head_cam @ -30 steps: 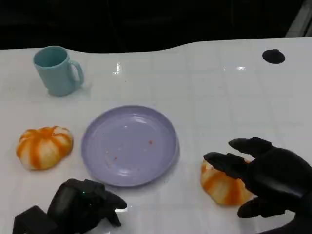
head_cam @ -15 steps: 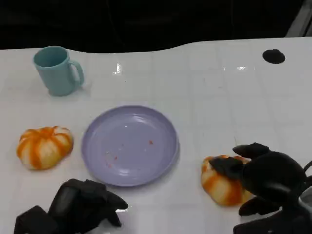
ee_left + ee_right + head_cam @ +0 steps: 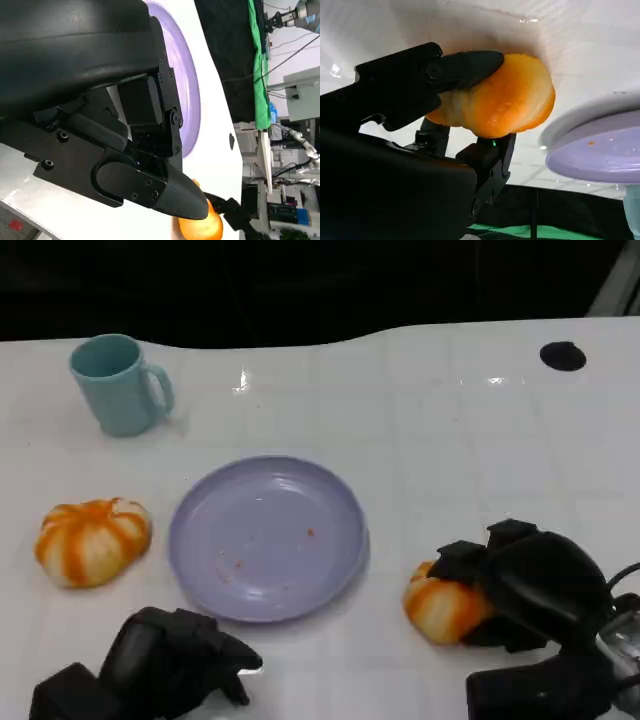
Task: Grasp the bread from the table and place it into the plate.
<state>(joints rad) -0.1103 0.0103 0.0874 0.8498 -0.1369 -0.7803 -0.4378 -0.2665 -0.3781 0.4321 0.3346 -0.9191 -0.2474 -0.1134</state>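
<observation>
Right hand (image 3: 520, 585) closed around an orange-striped bread roll (image 3: 440, 605), fingers (image 3: 470, 65) pressed over its top and another beneath it. Roll at the hand's left side on the white table (image 3: 450, 440), just right of the lavender plate (image 3: 267, 537), apart from its rim. Left hand (image 3: 175, 660) curled in on nothing, resting below the plate. Second striped roll (image 3: 92, 540) left of the plate; teal mug (image 3: 115, 385) far left.

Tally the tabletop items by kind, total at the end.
Bread: 2, one left of the plate, one gripped by the right hand
Plate: 1
Mug: 1
Total: 4
</observation>
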